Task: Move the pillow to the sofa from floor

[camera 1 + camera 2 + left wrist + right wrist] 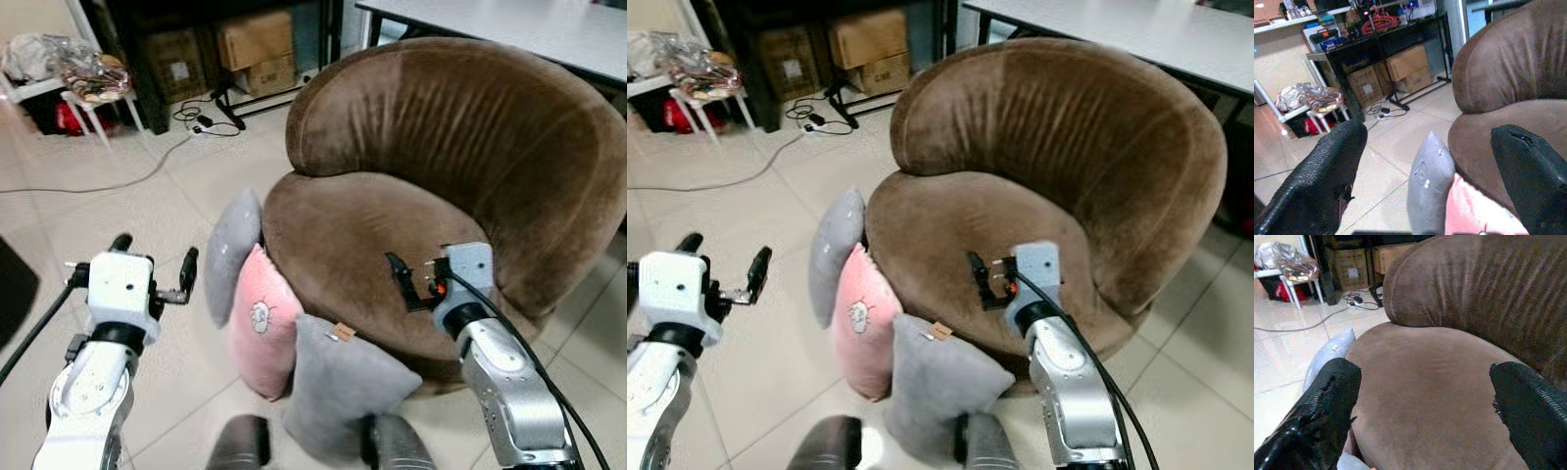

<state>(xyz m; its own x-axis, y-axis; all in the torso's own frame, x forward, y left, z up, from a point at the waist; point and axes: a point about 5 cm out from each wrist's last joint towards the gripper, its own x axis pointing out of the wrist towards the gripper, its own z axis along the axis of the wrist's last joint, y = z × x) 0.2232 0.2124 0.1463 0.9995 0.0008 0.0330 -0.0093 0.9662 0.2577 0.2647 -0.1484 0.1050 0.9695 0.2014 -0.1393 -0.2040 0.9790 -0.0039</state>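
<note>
Left eye view: brown velvet sofa (460,176), round-backed, seat bare, standing on a pale tiled floor (118,206).

Pillows: three, all on the floor against the sofa's front-left edge. Grey pillow (232,255) upright, leaning on the sofa's left flank. Pink pillow (263,323) with a small printed figure, upright, touching the grey one and the sofa base. Second grey pillow (343,387) with a small tan tag, nearest the robot, leaning against the pink pillow and the sofa's front.

Left gripper (157,266): raised over the floor to the left of the pillows, apart from them; fingers spread, nothing between them. In the left wrist view both fingertips (1327,176) frame the upright grey pillow and the nearer pink one.

Right gripper (404,284): held over the seat's front edge; its wrist view shows the fingers (1322,416) wide apart and empty, the seat beyond them.

Background: dark shelf unit (196,49) holding cardboard boxes (257,49) on its lowest level; cables (201,119) on the floor before it; white rack (69,83) bearing crumpled bags; grey table (519,29) behind the sofa.
</note>
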